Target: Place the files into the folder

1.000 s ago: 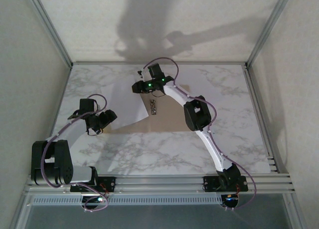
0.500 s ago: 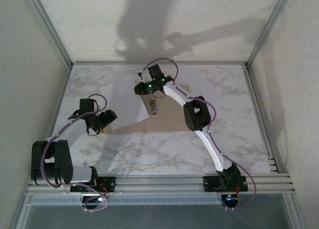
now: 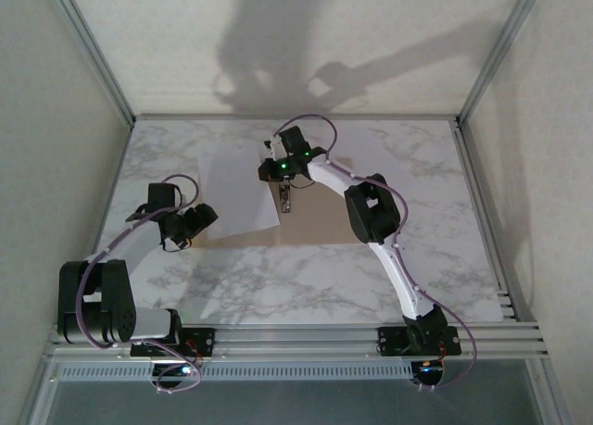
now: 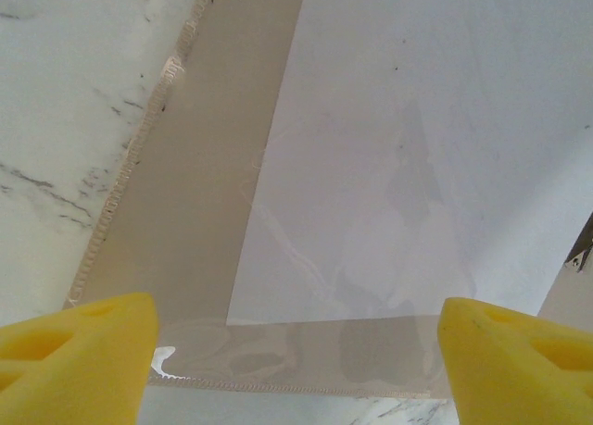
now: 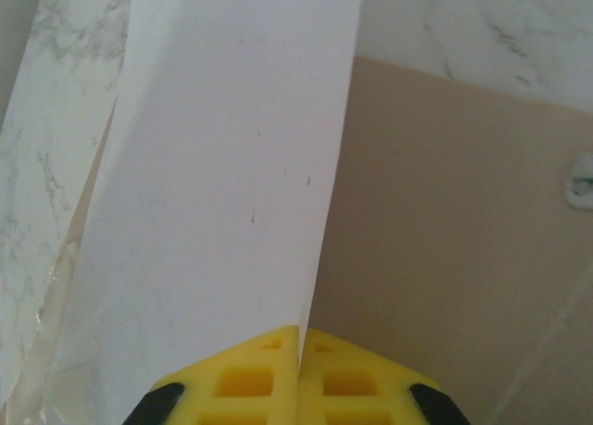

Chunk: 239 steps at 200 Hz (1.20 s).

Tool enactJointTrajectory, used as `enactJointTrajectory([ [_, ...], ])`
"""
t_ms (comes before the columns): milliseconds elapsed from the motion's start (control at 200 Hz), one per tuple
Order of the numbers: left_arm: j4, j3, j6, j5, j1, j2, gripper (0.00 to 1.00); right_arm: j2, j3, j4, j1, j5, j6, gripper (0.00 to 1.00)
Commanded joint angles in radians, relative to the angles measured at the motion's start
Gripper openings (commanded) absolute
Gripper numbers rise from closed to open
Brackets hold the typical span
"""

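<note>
A white sheet, one of the files (image 3: pixel 236 192) (image 5: pixel 232 166) (image 4: pixel 417 147), lies over the left half of the open tan folder (image 3: pixel 320 219) (image 5: pixel 445 240) (image 4: pixel 204 193). My right gripper (image 3: pixel 271 162) (image 5: pixel 301 337) is shut on the sheet's edge, lifting it a little above the folder. The metal clip (image 3: pixel 285 196) (image 5: pixel 582 180) sits on the folder's spine beside it. My left gripper (image 3: pixel 196 223) (image 4: pixel 296 369) hovers open over the folder's near left corner, its yellow fingertips (image 4: pixel 79 351) wide apart with nothing between them.
The marble table (image 3: pixel 306 286) is bounded by metal frame rails (image 3: pixel 296 337) along the near edge and grey walls at the sides and back. The right arm reaches diagonally over the folder's right part.
My right gripper has shut on the sheet's edge and shifted slightly right. The sheet now spreads wider over the folder's left half. The left arm has not moved.
</note>
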Motion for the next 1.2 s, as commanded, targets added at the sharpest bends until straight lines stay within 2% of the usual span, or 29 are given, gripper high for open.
enactJointTrajectory([
  [0, -0.004, 0.0, 0.014, 0.01, 0.009, -0.01, 0.79, -0.111, -0.078, 0.105, 0.0, 0.07, 0.062, 0.02],
  [255, 0.0, 0.0, 0.013, 0.015, 0.01, -0.012, 0.79, -0.199, -0.224, 0.19, 0.015, 0.129, 0.111, 0.02],
  [606, 0.002, -0.003, 0.012, 0.019, 0.01, -0.022, 0.79, -0.257, -0.318, 0.18, 0.046, 0.231, 0.184, 0.02],
  [856, 0.002, -0.005, 0.012, 0.018, 0.009, -0.027, 0.79, -0.288, -0.371, 0.207, 0.073, 0.248, 0.221, 0.02],
  [1192, 0.001, -0.005, 0.01, 0.018, 0.009, -0.029, 0.79, -0.288, -0.404, 0.24, 0.09, 0.229, 0.192, 0.02],
])
